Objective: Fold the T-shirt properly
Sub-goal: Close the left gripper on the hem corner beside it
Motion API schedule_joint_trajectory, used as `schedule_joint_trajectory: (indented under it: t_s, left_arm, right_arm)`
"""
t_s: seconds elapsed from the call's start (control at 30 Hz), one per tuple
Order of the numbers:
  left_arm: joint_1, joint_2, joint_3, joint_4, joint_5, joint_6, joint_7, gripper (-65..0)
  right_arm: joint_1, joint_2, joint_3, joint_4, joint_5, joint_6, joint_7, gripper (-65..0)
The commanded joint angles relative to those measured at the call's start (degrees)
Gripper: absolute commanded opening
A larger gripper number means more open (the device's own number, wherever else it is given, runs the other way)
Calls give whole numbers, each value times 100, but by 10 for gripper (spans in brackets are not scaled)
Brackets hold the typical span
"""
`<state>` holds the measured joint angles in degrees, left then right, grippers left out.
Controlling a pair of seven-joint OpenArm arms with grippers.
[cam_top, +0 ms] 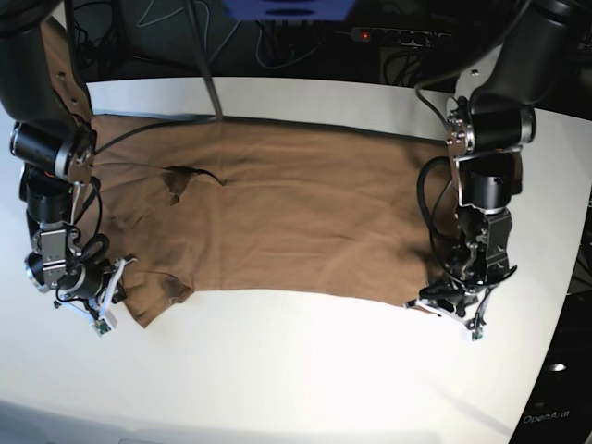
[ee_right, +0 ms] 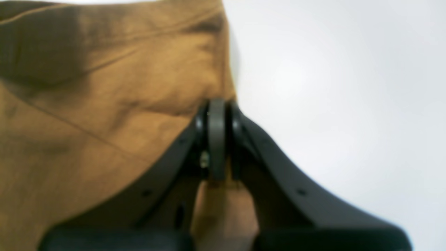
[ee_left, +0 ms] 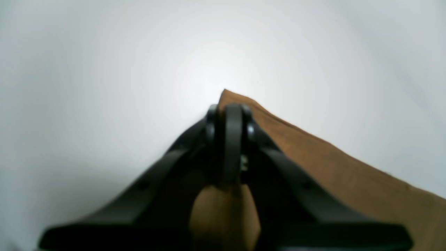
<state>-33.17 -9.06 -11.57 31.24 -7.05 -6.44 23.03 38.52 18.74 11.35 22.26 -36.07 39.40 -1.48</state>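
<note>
While the plain tan thin-cloth T-shirt (cam_top: 277,213) is pinched in both closed black grippers, left (ee_left: 228,111) at a near corner and right (ee_right: 216,106) at the near sleeve edge, both should be lifted evenly. The near edge is best carried across the white table (cam_top: 305,370) without slack.

Robotics lab: cables (cam_top: 277,37), power strip (cam_top: 398,35).

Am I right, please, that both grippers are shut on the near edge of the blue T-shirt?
Not quite: the T-shirt is tan, not blue, as the base view shows. The left gripper and right gripper are indeed shut on its near edge.
</note>
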Motion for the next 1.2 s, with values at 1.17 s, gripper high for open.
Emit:
schedule_joint_trajectory:
  t_s: [1.17]
  left_arm:
    - [1220,462,1,4282,6,-20,1790,-616]
  right_arm:
    - [91,20,-15,64,-116,60,-138,-640]
